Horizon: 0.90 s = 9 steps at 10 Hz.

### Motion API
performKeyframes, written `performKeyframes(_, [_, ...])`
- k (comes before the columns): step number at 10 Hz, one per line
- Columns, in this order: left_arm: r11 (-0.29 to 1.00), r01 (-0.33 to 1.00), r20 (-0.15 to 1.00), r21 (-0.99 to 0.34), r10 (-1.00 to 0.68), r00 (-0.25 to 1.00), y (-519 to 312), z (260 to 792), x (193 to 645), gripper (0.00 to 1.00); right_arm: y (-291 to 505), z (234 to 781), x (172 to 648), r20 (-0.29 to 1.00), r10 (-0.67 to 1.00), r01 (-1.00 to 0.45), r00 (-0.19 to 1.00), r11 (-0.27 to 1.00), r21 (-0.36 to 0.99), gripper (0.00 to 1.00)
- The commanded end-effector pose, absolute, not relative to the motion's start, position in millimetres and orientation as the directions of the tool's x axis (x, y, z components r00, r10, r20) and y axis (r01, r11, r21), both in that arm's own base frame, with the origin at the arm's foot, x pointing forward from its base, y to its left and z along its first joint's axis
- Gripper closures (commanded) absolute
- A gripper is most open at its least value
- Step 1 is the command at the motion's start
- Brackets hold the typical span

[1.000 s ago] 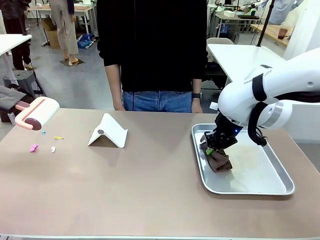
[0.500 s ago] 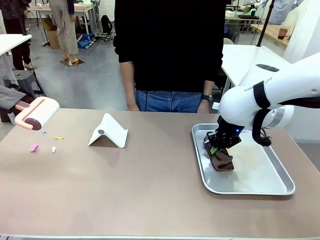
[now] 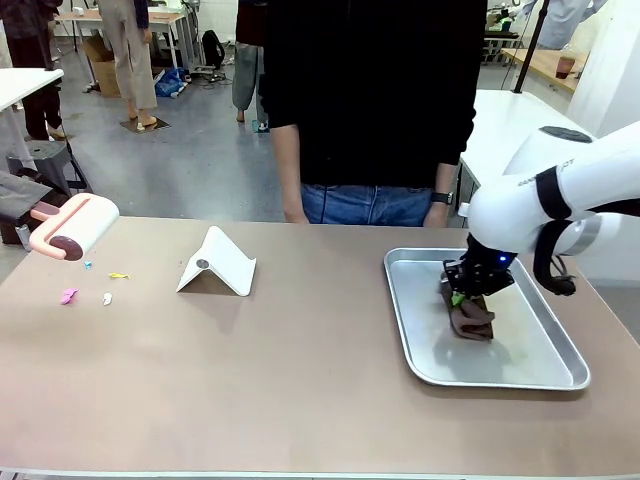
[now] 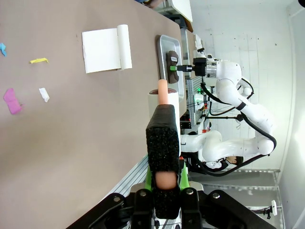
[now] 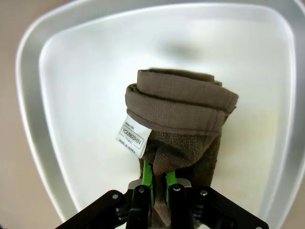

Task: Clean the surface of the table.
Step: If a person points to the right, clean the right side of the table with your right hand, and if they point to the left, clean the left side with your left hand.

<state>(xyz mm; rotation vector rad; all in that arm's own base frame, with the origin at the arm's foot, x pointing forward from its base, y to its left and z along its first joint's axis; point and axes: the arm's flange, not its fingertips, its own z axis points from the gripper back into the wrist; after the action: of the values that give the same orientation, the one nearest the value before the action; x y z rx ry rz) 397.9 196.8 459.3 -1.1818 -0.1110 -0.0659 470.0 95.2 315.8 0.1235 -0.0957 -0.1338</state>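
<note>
Right claw (image 3: 458,297) shut tight on brown towel (image 3: 472,320), down in tray (image 3: 400,320). Left claw (image 4: 165,180) pinches lint roller (image 3: 75,225). Table (image 3: 280,380) not wiped yet: little scraps (image 3: 68,295) lie at left side. Most work left.

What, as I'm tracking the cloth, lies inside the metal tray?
A folded brown towel with a white label lies in the metal tray, pinched by the right gripper. The floor beneath it is hidden.
</note>
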Motion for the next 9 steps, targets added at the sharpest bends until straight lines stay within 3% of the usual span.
performKeyframes(1, [0.371,0.125,0.131,-0.92,-0.008,0.991,198,462,395,0.95,58,304,463,0.054,-0.241,0.236,0.969,0.968,0.086,0.88])
performKeyframes(6, [0.371,0.125,0.131,-0.92,-0.008,0.991,198,462,395,0.95,-4,333,445,0.067,-0.383,0.315,0.921,0.838,0.446,0.88])
performKeyframes(9, [0.371,0.125,0.131,-0.92,-0.008,0.991,198,462,395,0.95,-48,357,419,0.046,-0.369,0.223,0.928,0.651,0.725,0.88])
